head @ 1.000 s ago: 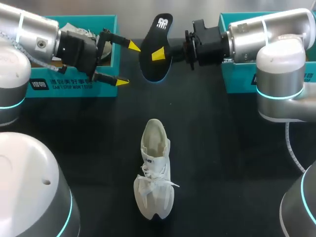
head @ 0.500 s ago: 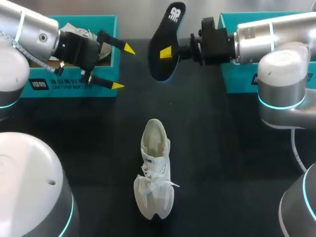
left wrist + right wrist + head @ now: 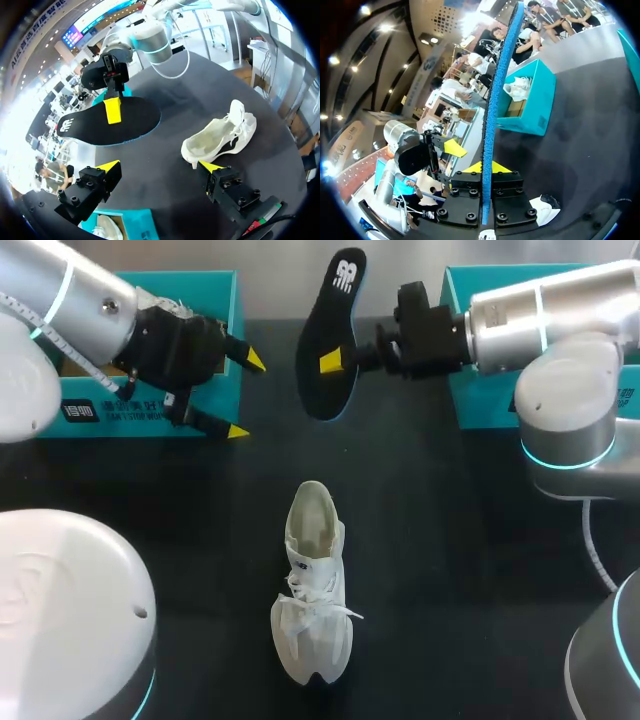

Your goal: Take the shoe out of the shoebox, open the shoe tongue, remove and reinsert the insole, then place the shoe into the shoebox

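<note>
Overhead first: black insole (image 3: pixel 330 335) pinched in the right gripper (image 3: pixel 335 362), raised off the table (image 3: pixel 450 540), well beyond the white shoe (image 3: pixel 312 585) standing mid-table. Left gripper (image 3: pixel 247 396) spread open, empty, just beside the teal shoebox (image 3: pixel 150 410), apart from the insole.

Next, left wrist: open and bare, insole (image 3: pixel 107 122) ahead, shoe (image 3: pixel 220 137) close to one finger.

Lastly, right wrist: clamped shut on the edge-on insole (image 3: pixel 500 90), shoebox (image 3: pixel 530 105) beyond.

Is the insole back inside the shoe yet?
No, the right gripper holds the insole up in the air, well apart from the white shoe.
</note>
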